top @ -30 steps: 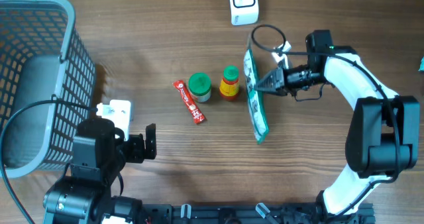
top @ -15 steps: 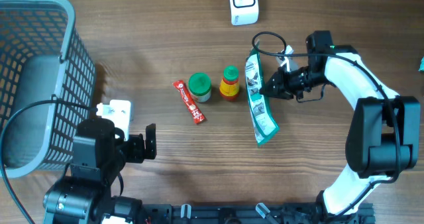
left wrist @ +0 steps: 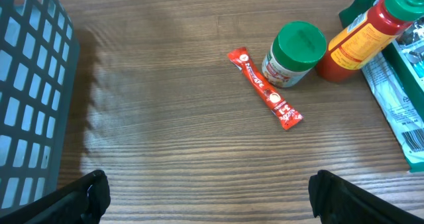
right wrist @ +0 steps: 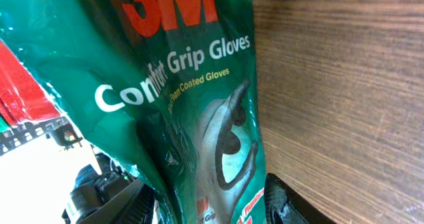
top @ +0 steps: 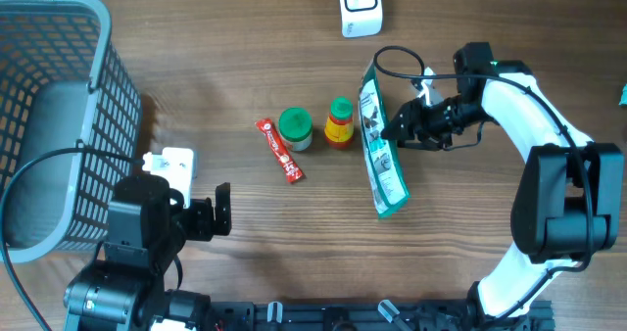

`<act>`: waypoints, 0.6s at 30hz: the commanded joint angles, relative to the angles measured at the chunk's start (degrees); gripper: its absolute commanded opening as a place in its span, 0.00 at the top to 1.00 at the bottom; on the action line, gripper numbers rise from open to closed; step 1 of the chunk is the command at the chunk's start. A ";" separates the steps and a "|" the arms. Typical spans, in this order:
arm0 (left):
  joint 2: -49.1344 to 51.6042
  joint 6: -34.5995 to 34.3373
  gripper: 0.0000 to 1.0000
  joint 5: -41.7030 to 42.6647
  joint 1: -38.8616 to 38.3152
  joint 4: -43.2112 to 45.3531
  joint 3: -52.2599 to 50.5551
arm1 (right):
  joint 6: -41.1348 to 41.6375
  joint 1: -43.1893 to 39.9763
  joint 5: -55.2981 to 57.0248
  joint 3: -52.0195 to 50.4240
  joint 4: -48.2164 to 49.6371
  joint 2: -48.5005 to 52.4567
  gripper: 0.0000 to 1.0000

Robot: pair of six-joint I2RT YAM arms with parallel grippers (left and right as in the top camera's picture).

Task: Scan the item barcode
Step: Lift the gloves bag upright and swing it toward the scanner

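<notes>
Basket, jar, bottle, perhaps a sachet.

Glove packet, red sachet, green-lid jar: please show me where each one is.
Glove packet (top: 384, 174), overhead view, middle of its printed face.
Red sachet (left wrist: 266, 89), left wrist view, middle of the strip.
Green-lid jar (left wrist: 301, 42), left wrist view, top of the lid.

1. A brown wooden table, its grain running crosswise, lies under my right pincer on every side.
2. Even light; soft shadow on the wood far to its left.
</notes>
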 commanded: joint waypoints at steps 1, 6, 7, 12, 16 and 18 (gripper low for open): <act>-0.31 -0.55 0.00 0.26 -0.31 0.15 -0.33 | -1.44 -0.02 -1.29 1.09 -1.29 0.55 0.48; -0.31 -0.55 0.00 0.26 -0.31 0.15 -0.33 | -1.51 -0.02 -1.81 1.31 -2.03 -1.03 0.47; -0.31 -0.55 0.00 0.26 -0.31 0.15 -0.33 | -1.51 -0.02 -1.81 1.33 -2.05 -1.57 0.46; -0.31 -0.55 0.00 0.26 -0.31 0.15 -0.33 | -1.53 0.04 -2.08 1.33 -2.01 -2.69 0.33; -0.31 -0.55 0.00 0.26 -0.31 0.15 -0.33 | -1.60 0.68 -2.91 1.33 -2.64 -2.64 0.32; -0.31 -0.55 0.00 0.26 -0.31 0.15 -0.33 | -1.62 1.57 -2.91 1.33 -2.84 -2.64 0.32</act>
